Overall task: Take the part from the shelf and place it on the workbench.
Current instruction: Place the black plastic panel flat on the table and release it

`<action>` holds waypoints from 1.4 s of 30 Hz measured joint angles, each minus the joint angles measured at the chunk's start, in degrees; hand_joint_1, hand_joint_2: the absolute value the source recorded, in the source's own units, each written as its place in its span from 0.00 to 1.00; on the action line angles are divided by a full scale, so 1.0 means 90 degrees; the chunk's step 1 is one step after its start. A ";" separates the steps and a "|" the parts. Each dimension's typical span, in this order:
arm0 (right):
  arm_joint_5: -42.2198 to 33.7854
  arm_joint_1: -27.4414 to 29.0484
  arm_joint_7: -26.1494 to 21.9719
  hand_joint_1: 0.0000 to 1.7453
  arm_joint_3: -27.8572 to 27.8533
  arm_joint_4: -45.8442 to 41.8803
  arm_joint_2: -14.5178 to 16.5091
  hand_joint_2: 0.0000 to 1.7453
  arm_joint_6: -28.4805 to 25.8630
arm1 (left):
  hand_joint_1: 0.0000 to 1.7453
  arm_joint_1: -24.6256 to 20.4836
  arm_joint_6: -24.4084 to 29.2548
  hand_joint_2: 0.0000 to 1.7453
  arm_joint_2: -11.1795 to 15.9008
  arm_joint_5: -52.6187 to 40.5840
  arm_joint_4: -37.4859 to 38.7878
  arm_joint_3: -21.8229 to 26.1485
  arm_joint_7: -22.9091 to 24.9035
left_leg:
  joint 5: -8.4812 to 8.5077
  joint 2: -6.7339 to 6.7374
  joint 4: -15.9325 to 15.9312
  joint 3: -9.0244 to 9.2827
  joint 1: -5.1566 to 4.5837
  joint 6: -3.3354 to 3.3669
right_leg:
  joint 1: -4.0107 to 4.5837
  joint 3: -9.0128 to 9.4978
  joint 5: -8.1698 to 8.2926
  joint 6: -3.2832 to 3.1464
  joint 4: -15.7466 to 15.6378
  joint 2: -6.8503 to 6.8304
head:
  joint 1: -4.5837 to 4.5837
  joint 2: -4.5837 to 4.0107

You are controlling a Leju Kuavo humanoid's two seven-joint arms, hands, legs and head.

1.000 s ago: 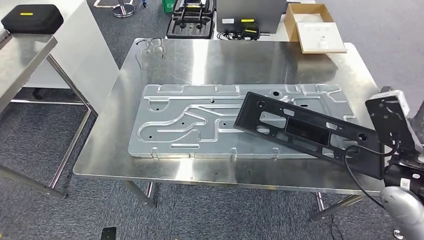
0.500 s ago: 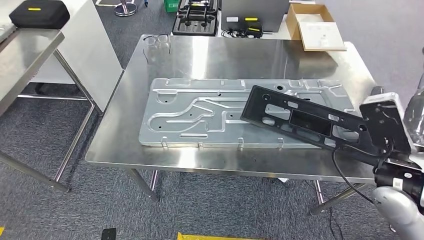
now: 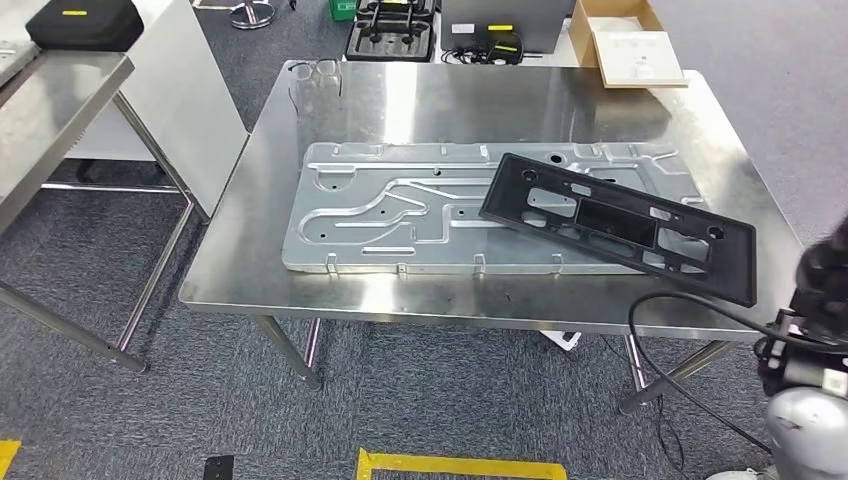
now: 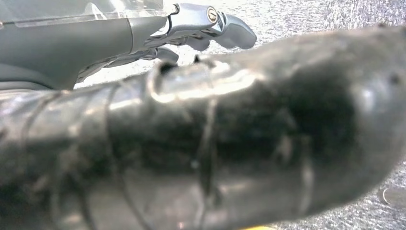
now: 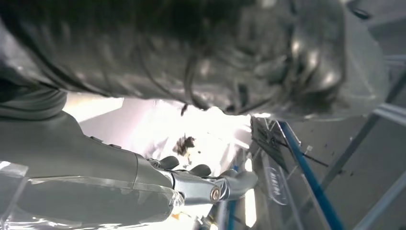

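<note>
The black plastic part point(image 3: 615, 222), a long frame with several cutouts, lies on the steel workbench point(image 3: 450, 110). It sits at an angle over the right end of a stamped metal plate point(image 3: 400, 200), and no hand touches it. My right arm point(image 3: 810, 420) is at the lower right, off the bench's front corner. In the right wrist view my right hand point(image 5: 206, 184) holds nothing, its fingers loose. In the left wrist view my left hand point(image 4: 191, 28) hangs over grey carpet, also with nothing in it.
A cardboard box point(image 3: 630, 45) sits at the bench's far right corner, with black equipment point(image 3: 390, 35) behind the bench. A side table point(image 3: 50, 110) at the left carries a black case point(image 3: 85, 22). Yellow tape point(image 3: 460, 465) marks the carpet in front.
My right hand has let go of the black part and risen away to the right. The part has not moved on the bench. The camera has shifted slightly.
</note>
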 joint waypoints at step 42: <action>-0.0229 0.0642 0.0209 0.00 -0.1294 -0.1695 0.0661 0.00 0.0021 | 0.00 0.0012 -0.0103 0.00 0.0021 0.0573 0.0000 0.0007 -0.0095 | -0.0608 -0.0019 0.0015 0.0740 0.0096 -0.0095 | -0.0045 -0.0565 0.0430 -0.0006 0.0069 0.0005 | -0.0056 0.0000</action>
